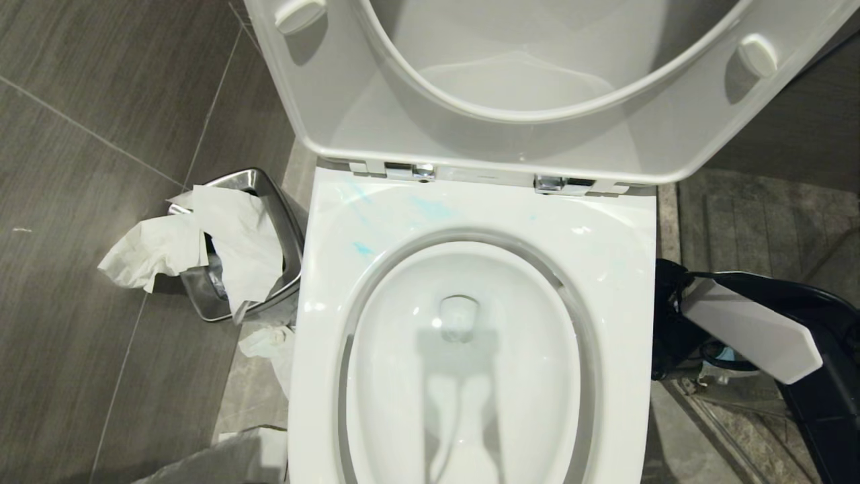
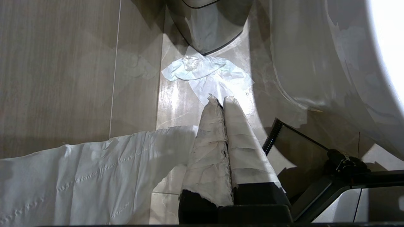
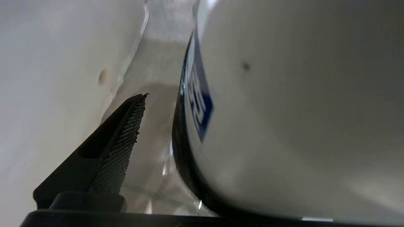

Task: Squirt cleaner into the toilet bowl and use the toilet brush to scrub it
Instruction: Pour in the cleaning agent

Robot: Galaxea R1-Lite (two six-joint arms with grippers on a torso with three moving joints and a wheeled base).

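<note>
The toilet bowl [image 1: 531, 376] fills the middle of the head view, white and glossy, with its seat and lid raised. Pale blue streaks of cleaner [image 1: 363, 249] lie on the back left of the broad rim [image 1: 625, 269]. My right gripper [image 1: 670, 323] hangs low beside the bowl's right side. In its wrist view one black finger [image 3: 126, 132] stands apart from a pale rounded container [image 3: 284, 110] with a blue mark and a dark edge; the other finger is hidden behind it. My left gripper [image 2: 222, 98], with paper-wrapped fingers, is shut on nothing over the floor. The toilet brush is out of view.
A small steel bin [image 1: 275, 202] stuffed with white tissue [image 1: 228, 242] stands left of the toilet. More tissue [image 1: 272, 343] lies on the floor beside the base, and a long paper strip [image 2: 94, 170] runs under the left gripper. The raised lid [image 1: 470, 144] overhangs the back.
</note>
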